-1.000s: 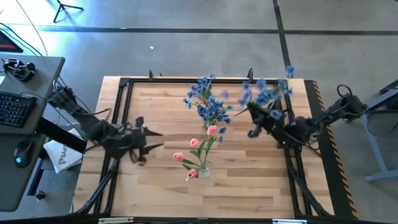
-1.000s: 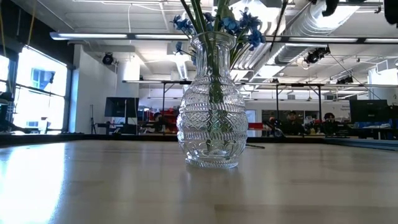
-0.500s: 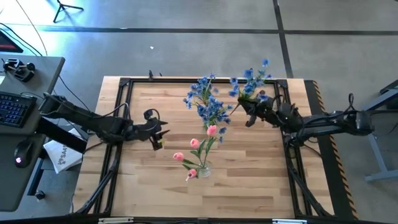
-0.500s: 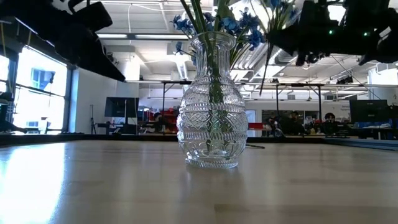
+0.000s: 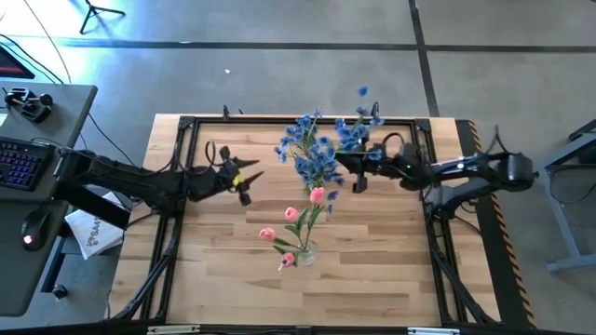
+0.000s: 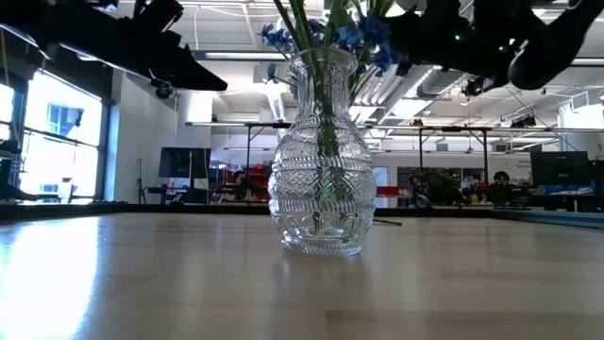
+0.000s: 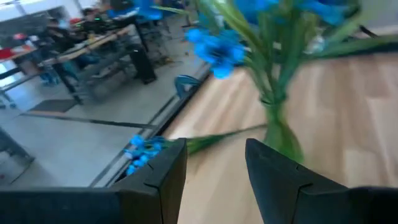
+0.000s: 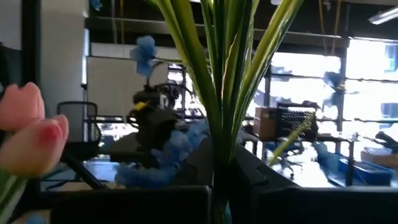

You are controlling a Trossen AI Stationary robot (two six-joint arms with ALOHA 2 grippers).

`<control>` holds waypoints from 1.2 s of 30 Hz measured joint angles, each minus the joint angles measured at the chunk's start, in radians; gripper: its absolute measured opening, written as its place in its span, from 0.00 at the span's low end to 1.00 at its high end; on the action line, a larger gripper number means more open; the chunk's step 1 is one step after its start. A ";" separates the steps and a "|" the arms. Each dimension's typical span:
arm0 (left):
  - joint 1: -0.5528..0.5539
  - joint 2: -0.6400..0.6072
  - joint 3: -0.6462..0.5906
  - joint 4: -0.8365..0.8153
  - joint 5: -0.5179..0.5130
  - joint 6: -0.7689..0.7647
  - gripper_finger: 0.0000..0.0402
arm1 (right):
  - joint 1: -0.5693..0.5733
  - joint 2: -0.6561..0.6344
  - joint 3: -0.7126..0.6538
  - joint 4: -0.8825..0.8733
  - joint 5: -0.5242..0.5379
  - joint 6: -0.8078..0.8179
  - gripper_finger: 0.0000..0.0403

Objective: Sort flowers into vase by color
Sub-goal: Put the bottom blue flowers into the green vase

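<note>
right now our right gripper [image 5: 357, 170] is clamped on the stems of a blue blossom spray [image 5: 358, 130], and we carry it high above the table [image 5: 391, 270], close beside the blue flowers already standing behind the glass vase [image 6: 320, 156]. in the right wrist view the green stems [image 8: 217, 81] run straight up between the closed fingers, which we read as a grip low on the stalks so the cut ends can be steered down in among the blue flowers. a pink tulip [image 8: 28, 127] sits just beside that view, so we are near the bouquet.

our left gripper [image 5: 244, 177] hangs on the other side of the bouquet, its fingers [image 7: 158, 171] parted about halfway with nothing between them; a bunch of stems shows ahead of them, and we judge it is there to steady or part the standing stems while the new spray comes in.

the vase holds only the pink flowers: blue sprays [image 5: 312, 154] lean toward the far edge and pink tulips [image 5: 293, 228] lean toward the near side. only one vase is visible.

for writing, a white sheet [image 5: 93, 233] by the left arm's base carries dark print, too small for us to read.
</note>
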 joint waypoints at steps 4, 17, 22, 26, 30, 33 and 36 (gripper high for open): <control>0.063 0.010 0.000 0.006 0.105 -0.014 0.38 | 0.000 0.080 0.059 0.035 -0.062 0.025 0.01; 0.088 0.224 0.000 0.046 0.314 -0.084 0.38 | 0.001 0.139 0.082 -0.104 -0.018 -0.066 0.01; 0.088 0.300 0.000 0.129 0.356 -0.104 0.38 | 0.001 0.139 0.082 -0.171 -0.014 -0.095 0.01; 0.088 0.339 0.000 0.197 0.369 -0.104 0.38 | 0.001 0.139 0.082 -0.229 -0.013 -0.088 0.01; 0.088 0.361 0.000 0.249 0.369 -0.104 0.38 | 0.001 0.139 0.081 -0.282 0.008 -0.078 0.02; 0.088 0.369 0.000 0.269 0.369 -0.104 0.38 | 0.001 0.139 0.081 -0.330 0.035 -0.056 0.06; 0.088 0.369 0.000 0.275 0.369 -0.104 0.38 | 0.001 0.139 0.081 -0.357 0.034 -0.049 0.17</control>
